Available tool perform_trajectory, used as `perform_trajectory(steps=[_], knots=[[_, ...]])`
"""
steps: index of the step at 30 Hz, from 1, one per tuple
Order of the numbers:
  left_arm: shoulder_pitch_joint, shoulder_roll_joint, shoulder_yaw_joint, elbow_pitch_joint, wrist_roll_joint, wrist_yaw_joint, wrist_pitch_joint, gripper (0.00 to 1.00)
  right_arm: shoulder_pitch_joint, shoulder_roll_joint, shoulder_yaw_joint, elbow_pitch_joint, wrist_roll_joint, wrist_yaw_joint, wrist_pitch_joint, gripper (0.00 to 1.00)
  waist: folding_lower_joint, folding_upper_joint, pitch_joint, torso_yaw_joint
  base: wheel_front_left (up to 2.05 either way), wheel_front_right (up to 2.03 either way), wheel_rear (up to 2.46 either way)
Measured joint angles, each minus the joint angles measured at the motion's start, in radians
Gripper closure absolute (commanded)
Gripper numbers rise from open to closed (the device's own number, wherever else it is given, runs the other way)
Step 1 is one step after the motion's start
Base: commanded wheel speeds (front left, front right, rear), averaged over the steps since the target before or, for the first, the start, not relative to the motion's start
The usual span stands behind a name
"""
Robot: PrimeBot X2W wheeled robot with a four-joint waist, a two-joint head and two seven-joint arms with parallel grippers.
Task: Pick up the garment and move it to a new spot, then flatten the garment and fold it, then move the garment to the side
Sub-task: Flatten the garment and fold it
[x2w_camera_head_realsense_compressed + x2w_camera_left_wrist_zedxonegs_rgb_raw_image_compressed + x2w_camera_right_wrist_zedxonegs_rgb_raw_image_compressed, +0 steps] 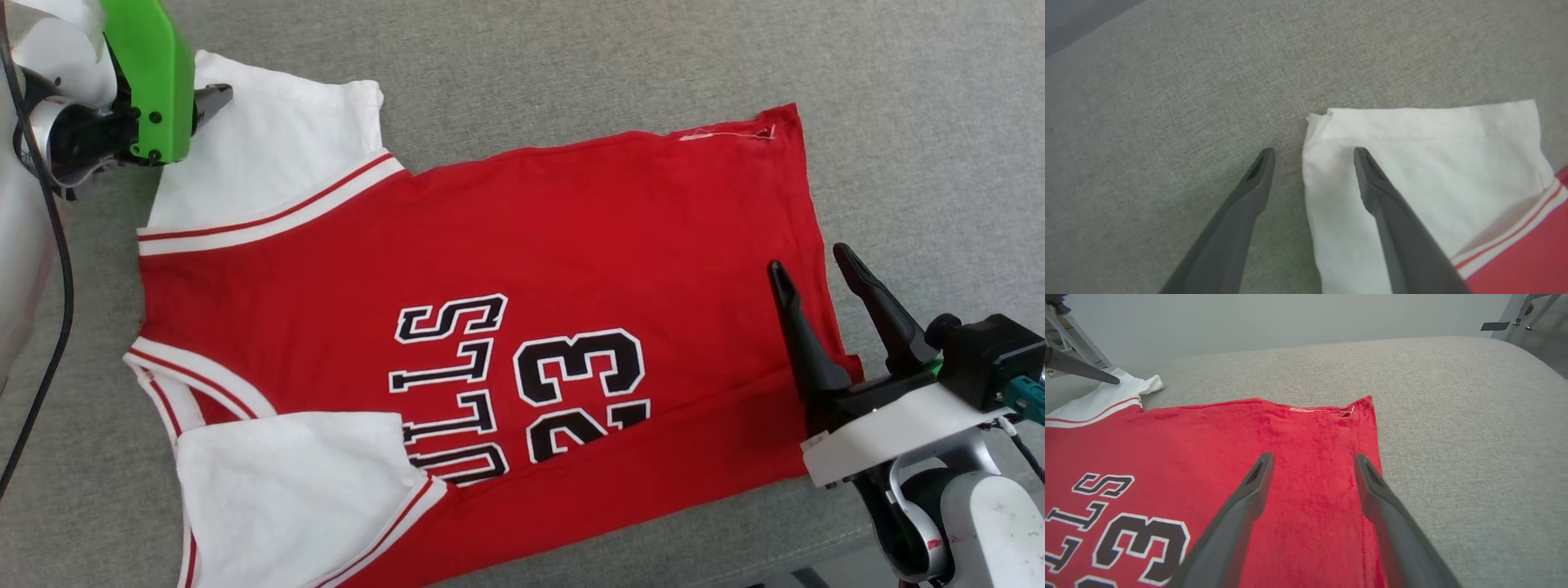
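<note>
The garment [506,245] spread print-up on the grey cushion [571,65], both claws open.
The left gripper [1313,151] stood with jaws apart at the corner of the garment's white sleeve [1421,163], one finger over it. The right gripper [808,260], jaws likewise apart and empty, was at the garment's hem.

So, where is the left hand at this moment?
The left hand is at the head view's upper left, open, poised over the outer edge of the garment's upper white sleeve.
</note>
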Motion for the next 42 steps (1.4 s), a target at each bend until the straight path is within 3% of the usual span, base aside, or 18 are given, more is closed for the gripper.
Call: perform_trajectory(steps=[5,6,7,8,14,23,25,32,42], knots=[[-0.021,0.005,-0.035,0.058,0.030,0.000,-0.011,0.00,-0.005,-0.001,0.009,0.010,0.002,0.000,-0.007,0.00,0.0000,0.0000,0.025,-0.033,0.00,0.00,0.00],[-0.025,0.006,-0.035,0.071,0.027,0.000,-0.001,0.08,-0.005,-0.002,0.010,0.011,0.003,0.000,-0.007,0.00,0.0000,0.0000,0.026,-0.038,0.00,0.00,0.00],[-0.029,0.006,-0.035,0.077,0.023,0.000,0.005,0.58,-0.005,-0.002,0.010,0.012,0.004,0.000,-0.007,0.00,0.0000,0.0000,0.027,-0.041,0.00,0.00,0.00],[-0.032,0.005,-0.036,0.083,0.022,0.000,0.010,0.98,-0.005,-0.004,0.010,0.012,0.004,0.000,-0.007,0.00,0.0000,0.0000,0.026,-0.043,0.00,0.00,0.00],[-0.028,-0.017,-0.039,0.097,-0.006,0.000,0.012,1.00,-0.005,-0.014,0.007,0.015,0.004,0.000,-0.002,0.00,-0.0001,0.0000,0.012,-0.033,0.00,0.00,0.00],[0.027,-0.045,-0.041,0.087,-0.038,0.000,-0.128,1.00,-0.005,-0.047,-0.009,0.016,0.004,0.000,0.037,0.00,-0.0001,0.0000,-0.045,-0.006,0.00,0.00,0.00],[0.060,-0.050,-0.032,0.026,-0.084,0.000,-0.184,1.00,-0.004,-0.091,-0.028,0.011,0.002,0.000,0.100,0.00,-0.0001,0.0000,-0.081,0.014,0.00,0.00,0.00],[0.120,-0.029,-0.036,-0.123,-0.102,0.001,-0.227,1.00,-0.013,-0.194,-0.057,-0.009,0.031,0.000,0.320,0.00,-0.0002,0.0000,-0.126,0.081,0.00,0.00,0.00],[0.238,0.023,-0.048,-0.434,-0.095,0.066,-0.253,1.00,-0.210,-0.334,-0.081,0.063,0.166,0.000,0.650,0.00,-0.0002,0.0000,-0.130,0.186,0.00,0.00,0.00]])
